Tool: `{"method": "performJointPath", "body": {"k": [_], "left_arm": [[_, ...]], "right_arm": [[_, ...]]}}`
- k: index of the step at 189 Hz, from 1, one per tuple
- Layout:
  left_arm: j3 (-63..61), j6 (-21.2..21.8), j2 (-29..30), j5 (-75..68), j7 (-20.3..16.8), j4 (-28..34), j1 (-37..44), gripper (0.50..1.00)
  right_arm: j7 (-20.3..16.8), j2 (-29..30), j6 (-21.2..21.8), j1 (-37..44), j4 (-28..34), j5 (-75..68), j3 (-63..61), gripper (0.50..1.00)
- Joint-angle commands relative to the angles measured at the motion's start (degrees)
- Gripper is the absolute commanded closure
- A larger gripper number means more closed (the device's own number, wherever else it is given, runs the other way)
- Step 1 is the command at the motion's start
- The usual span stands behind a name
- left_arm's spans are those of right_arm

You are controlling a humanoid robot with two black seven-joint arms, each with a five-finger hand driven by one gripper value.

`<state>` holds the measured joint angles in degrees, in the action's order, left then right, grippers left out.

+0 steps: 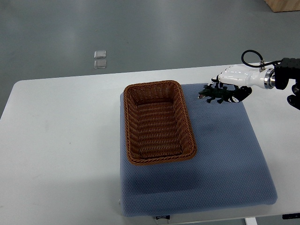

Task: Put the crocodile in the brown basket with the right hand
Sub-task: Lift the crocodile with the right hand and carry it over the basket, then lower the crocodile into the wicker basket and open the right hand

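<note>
The right hand [236, 78] gripped the green toy crocodile [216, 95] by its tail end, just right of the brown wicker basket's [152, 85] far corner, over the blue mat [225, 154] under the basket on the white tabletop [61, 140].

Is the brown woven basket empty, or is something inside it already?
Empty: the brown woven basket shows only its bare bottom. The dark green toy crocodile is outside, in the white right hand.
</note>
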<state>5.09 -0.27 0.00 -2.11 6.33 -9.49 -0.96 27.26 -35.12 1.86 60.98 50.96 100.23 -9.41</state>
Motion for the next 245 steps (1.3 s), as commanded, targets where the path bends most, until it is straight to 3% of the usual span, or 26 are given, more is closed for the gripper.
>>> {"method": "performJointPath", "body": {"k": [1, 116, 177, 202, 219, 238, 245], "left_arm": [[0.0, 0.0, 0.0, 0.0, 0.0, 0.0, 0.0, 0.5], [0.0, 0.0, 0.0, 0.0, 0.0, 0.0, 0.0, 0.5], [0.0, 0.0, 0.0, 0.0, 0.0, 0.0, 0.0, 0.5], [0.0, 0.0, 0.0, 0.0, 0.0, 0.0, 0.0, 0.5], [0.0, 0.0, 0.0, 0.0, 0.0, 0.0, 0.0, 0.5], [0.0, 0.0, 0.0, 0.0, 0.0, 0.0, 0.0, 0.5], [0.0, 0.0, 0.0, 0.0, 0.0, 0.0, 0.0, 0.5]], "right_arm": [[0.9, 1.5, 0.1, 1.9, 0.2, 0.0, 0.4, 1.0], [1.3, 18.5, 0.5, 8.9, -3.2, -0.2, 5.3, 1.0], [1.3, 21.5, 0.3, 8.1, -4.2, -0.1, 8.1, 0.998], [1.3, 22.2, 0.1, 7.9, -4.6, -0.1, 8.6, 0.953], [1.3, 22.4, 0.0, 7.6, -5.2, -0.2, 8.6, 0.879], [1.2, 22.4, -0.2, 7.2, -5.3, -0.2, 8.5, 0.761], [1.2, 22.4, -0.4, 7.2, -5.3, -0.2, 8.4, 0.744]]}}
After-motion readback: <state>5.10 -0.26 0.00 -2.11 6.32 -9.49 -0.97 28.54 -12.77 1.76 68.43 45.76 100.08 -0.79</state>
